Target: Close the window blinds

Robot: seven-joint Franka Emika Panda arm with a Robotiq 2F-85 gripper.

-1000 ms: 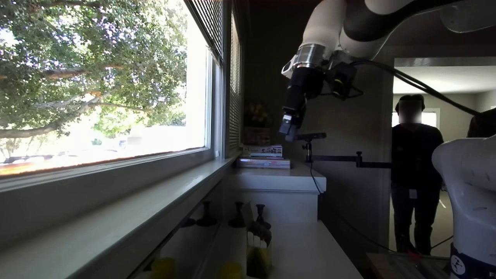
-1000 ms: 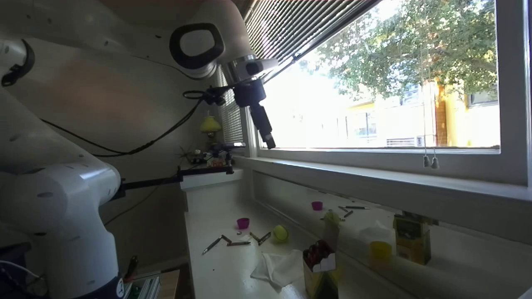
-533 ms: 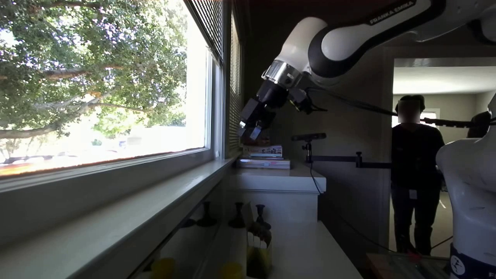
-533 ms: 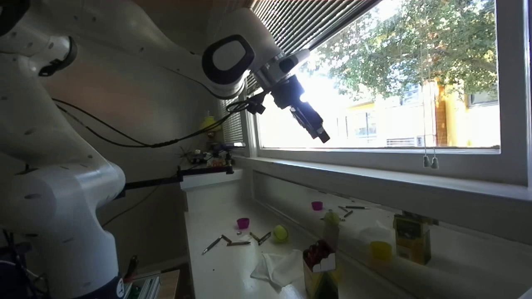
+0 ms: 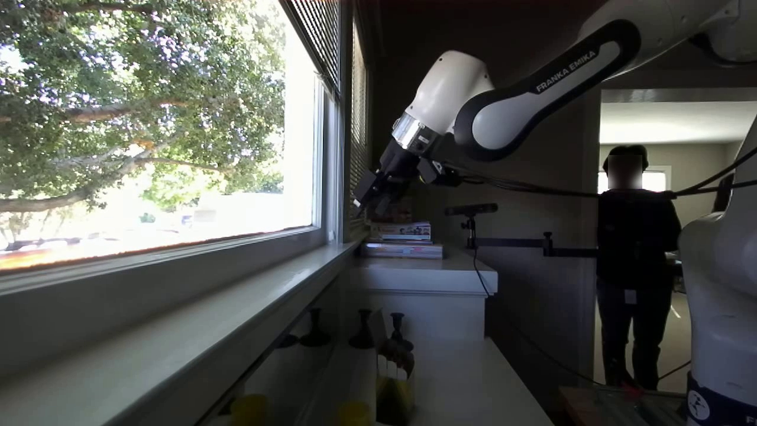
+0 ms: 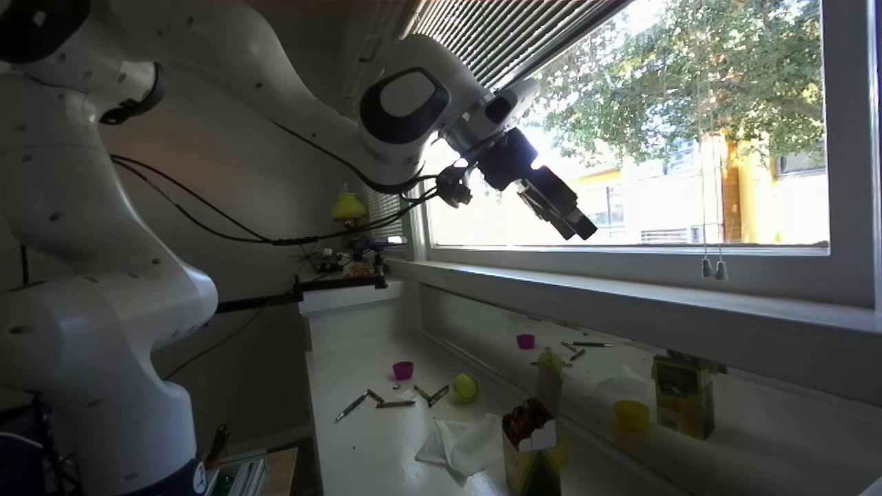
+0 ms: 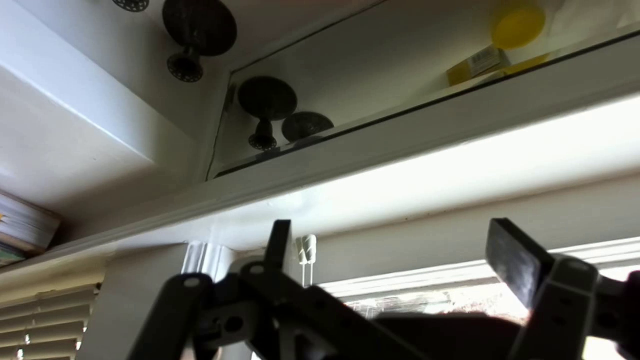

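1. Hanging at the top of the large window (image 6: 675, 151), the window blinds (image 6: 510, 38) sit above the gripper (image 7: 395, 245) in both exterior views.
2. The gripper's jaws stand wide apart, holding nothing.
3. Two cord tassels (image 6: 707, 268) hang just above the window sill (image 6: 586, 284).

The large window (image 5: 157, 133) glares with daylight above a pale sill (image 5: 236, 300), the wall (image 5: 550, 296) beside 1 doorway (image 5: 698, 133) dim

The place is looking like a home: blinds (image 6: 510, 36) are hanging over the window (image 5: 148, 136), a lamp (image 6: 349, 206) and books (image 5: 402, 250) are resting beside it, candlesticks (image 7: 200, 22) are standing below it on a worktop (image 6: 365, 458).
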